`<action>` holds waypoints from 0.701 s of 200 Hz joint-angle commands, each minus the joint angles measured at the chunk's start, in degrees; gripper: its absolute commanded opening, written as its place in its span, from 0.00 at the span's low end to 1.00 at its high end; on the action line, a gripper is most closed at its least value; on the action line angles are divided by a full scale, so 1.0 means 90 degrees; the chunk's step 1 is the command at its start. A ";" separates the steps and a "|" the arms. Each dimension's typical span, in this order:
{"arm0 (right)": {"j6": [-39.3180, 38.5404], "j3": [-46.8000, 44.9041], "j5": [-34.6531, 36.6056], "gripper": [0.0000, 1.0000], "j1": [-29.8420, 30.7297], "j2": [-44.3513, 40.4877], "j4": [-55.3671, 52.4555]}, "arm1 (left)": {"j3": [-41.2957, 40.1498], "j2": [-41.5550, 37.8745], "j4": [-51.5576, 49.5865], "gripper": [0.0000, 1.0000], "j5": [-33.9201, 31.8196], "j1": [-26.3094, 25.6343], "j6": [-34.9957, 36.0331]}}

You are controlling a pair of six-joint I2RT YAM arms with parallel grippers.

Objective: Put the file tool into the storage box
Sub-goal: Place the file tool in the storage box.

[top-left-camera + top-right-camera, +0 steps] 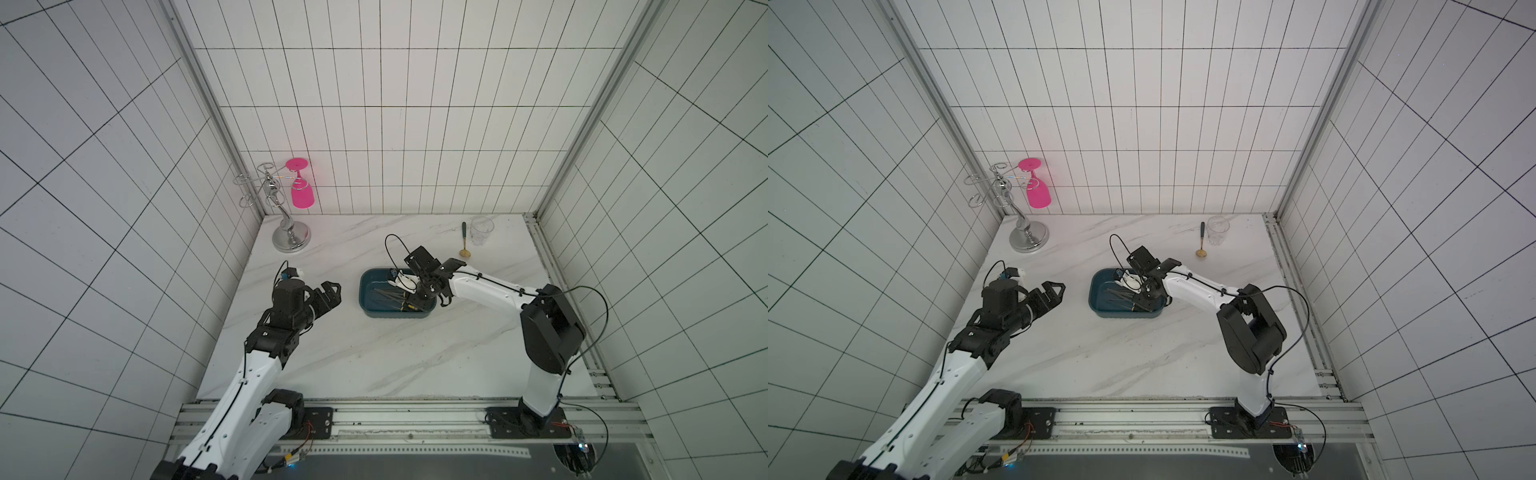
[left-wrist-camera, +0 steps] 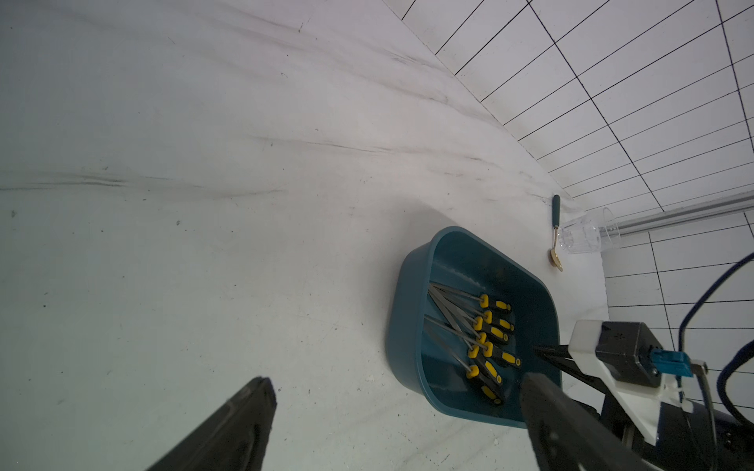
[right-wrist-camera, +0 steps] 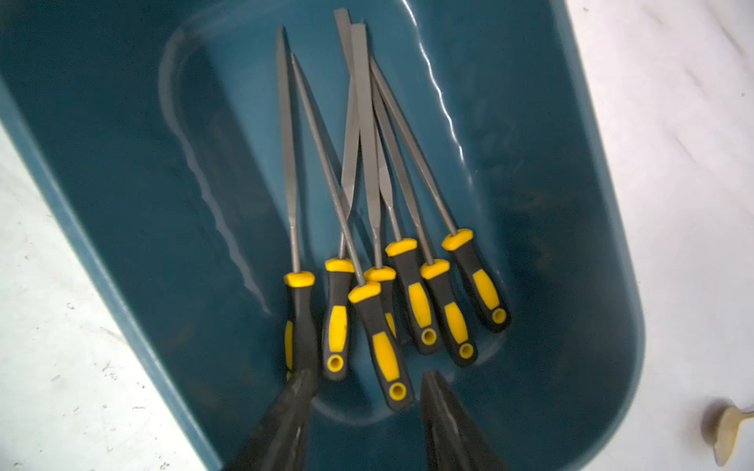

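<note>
Hovering within the storage box [image 3: 591,204] walls, right pincer [image 3: 367,379] gapes over files [image 3: 367,163].

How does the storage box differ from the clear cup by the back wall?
Material: the storage box is opaque dark teal; the cup is clear.
Shape: the box is shallow, wide and rectangular with rounded corners; the cup is round and narrower.
Contents: the box holds several yellow-and-black-handled files; nothing shows inside the cup.
Shared: both stand upright, open-topped, on the marble table.

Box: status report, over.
Right gripper open, empty, over box. Left gripper open, empty, beside it. Files in box. Nothing in the way.
</note>
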 commanded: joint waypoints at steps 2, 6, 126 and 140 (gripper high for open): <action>0.0222 -0.0116 0.0236 0.74 -0.0069 -0.0515 0.0467 | 0.0050 -0.0189 0.0090 0.98 -0.0448 0.0014 0.0268; 0.0267 -0.0165 0.0242 0.76 -0.0069 -0.0599 0.0549 | 0.0051 -0.0228 0.0128 0.98 -0.0563 0.0011 0.0290; 0.2261 -0.2942 0.3330 0.99 -0.1427 -0.3900 0.3388 | -0.1246 0.0934 0.4520 0.98 -0.4334 0.0026 0.3042; 0.2542 -0.3325 0.3519 0.99 -0.1859 -0.4106 0.3674 | -0.1264 0.1508 0.5081 0.98 -0.4628 0.0033 0.3325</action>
